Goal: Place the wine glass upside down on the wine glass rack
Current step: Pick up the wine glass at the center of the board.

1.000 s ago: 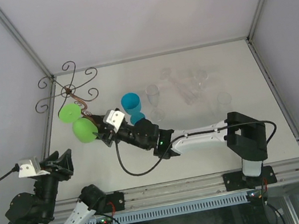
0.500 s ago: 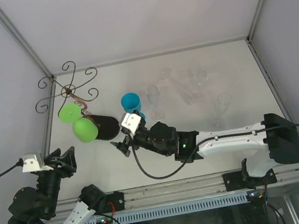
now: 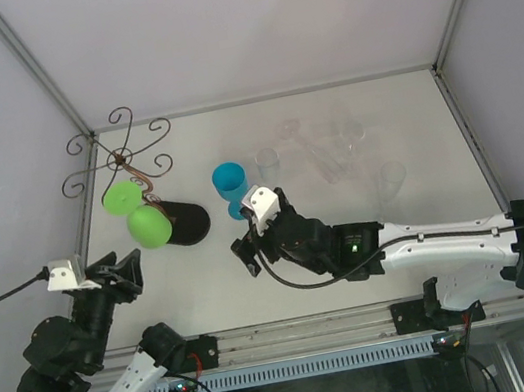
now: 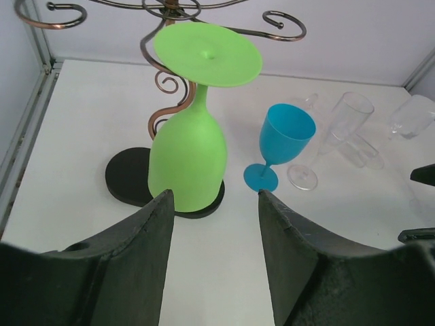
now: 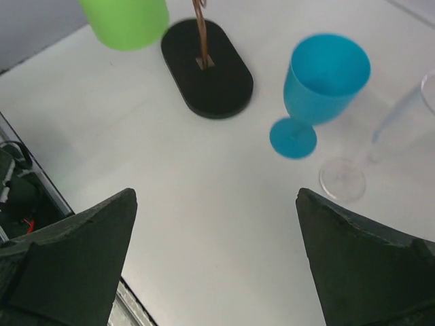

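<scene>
The green wine glass (image 4: 187,159) hangs upside down on the rack (image 4: 126,178), seemingly seated. My right gripper (image 5: 216,200) stands wide and empty; the left gripper (image 4: 215,198) likewise holds nothing. Placing looks done; I'd next retreat carefully.

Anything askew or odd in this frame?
The green wine glass hangs upside down on the wine glass rack, slightly tilted. Some clear glasses at the back seem to lie on their sides. Nothing spilled.
</scene>
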`<state>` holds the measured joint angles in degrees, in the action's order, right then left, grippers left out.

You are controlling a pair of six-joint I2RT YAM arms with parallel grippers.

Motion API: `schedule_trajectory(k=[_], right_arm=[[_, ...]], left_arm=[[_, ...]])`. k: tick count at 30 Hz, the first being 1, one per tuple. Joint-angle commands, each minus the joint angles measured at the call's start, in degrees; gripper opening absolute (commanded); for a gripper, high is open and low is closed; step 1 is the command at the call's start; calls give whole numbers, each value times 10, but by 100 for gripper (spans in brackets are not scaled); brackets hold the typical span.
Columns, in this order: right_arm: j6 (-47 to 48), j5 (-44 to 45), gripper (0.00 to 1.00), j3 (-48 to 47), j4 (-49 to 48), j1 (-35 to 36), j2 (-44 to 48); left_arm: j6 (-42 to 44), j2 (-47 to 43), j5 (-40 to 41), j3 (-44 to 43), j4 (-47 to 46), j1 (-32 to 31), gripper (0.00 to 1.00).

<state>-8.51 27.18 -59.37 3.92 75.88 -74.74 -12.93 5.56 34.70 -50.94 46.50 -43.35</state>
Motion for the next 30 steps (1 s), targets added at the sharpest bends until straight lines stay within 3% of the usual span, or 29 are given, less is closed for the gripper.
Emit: schedule_trajectory(k=[1,7,12,16,25,30], right_arm=[[-80,26,100,-3,108,-7,27],[-136,3,100,-3,166,-35,42],[-170,-146,100,-3,203,-109,62],[-182,-202,100,6,213,-153,82],[-180,-179,100,-3,238,-216,99],[-152,-184,100,-58,247,-230,51]], left_arm=[[-19,26,-23,18,-38,3,57],[-24,47,-36,28,-52,3,57],[-26,59,-44,37,-61,3,57],[-30,63,-51,46,-69,3,57],[-35,71,-63,77,-92,3,57],[-33,69,-61,79,-92,3,57]])
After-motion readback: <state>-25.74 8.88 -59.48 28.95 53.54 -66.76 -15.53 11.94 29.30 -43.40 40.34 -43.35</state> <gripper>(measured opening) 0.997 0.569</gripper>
